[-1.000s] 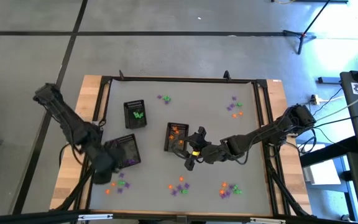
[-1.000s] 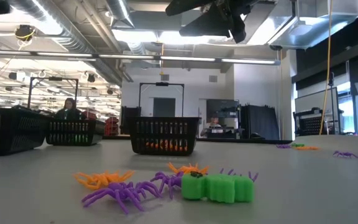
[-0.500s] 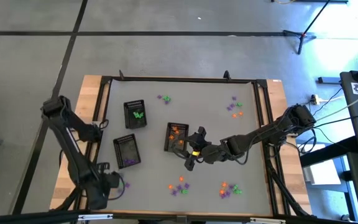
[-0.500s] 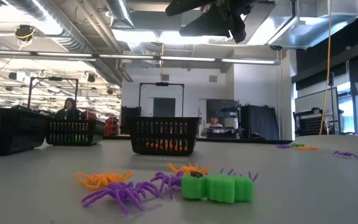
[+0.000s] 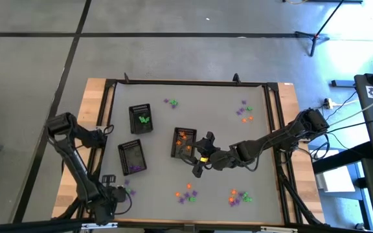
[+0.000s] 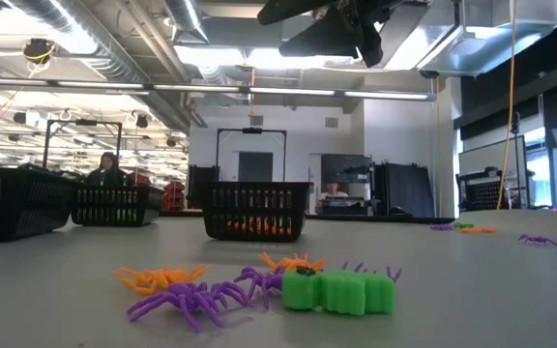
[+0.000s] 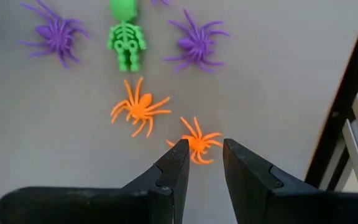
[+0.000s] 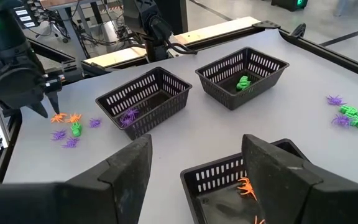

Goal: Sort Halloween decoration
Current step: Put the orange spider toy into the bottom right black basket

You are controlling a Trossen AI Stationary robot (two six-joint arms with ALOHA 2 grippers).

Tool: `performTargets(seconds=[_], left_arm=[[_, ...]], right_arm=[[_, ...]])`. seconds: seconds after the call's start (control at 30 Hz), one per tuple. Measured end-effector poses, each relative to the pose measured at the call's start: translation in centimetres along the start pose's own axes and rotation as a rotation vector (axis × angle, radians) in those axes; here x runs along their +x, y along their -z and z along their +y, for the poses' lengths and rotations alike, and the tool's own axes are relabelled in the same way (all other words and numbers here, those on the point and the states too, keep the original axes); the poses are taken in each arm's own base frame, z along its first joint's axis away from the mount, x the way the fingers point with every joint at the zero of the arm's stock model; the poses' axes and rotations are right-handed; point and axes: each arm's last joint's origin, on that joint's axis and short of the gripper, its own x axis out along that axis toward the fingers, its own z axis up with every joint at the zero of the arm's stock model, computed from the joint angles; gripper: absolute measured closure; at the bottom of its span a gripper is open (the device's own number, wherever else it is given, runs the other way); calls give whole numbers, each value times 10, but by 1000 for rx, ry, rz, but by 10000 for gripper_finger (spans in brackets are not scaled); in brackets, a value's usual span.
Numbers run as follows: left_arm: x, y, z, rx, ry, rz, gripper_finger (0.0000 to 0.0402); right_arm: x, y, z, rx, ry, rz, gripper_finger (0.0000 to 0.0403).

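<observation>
The left gripper (image 7: 202, 151) is held at the worktop's (image 5: 212, 116) near-left corner, fingers released over an orange spider (image 7: 195, 139). The right gripper's (image 8: 194, 165) fingers are spread wide above the orange-filled tray (image 5: 184, 142).

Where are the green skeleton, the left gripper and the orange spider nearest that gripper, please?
green skeleton (image 7: 126, 45): left wrist view, on its ribcage.
left gripper (image 7: 205, 154): left wrist view, midway between its fingertips.
orange spider (image 7: 197, 142): left wrist view, on its body.
</observation>
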Motion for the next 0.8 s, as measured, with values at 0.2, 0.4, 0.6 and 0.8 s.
performTargets(seconds=[0.2, 0.4, 0.6, 0.8], left_arm=[[14, 3, 8, -35, 7, 22, 311], [29, 7, 17, -65, 69, 56, 311], [30, 7, 17, -46, 68, 64, 324], [30, 7, 17, -44, 63, 72, 389]], right_arm=[[0, 0, 0, 0, 0, 0, 157], [0, 0, 0, 0, 0, 1, 157], [0, 0, 0, -1, 1, 2, 157], [0, 0, 0, -1, 1, 2, 157]])
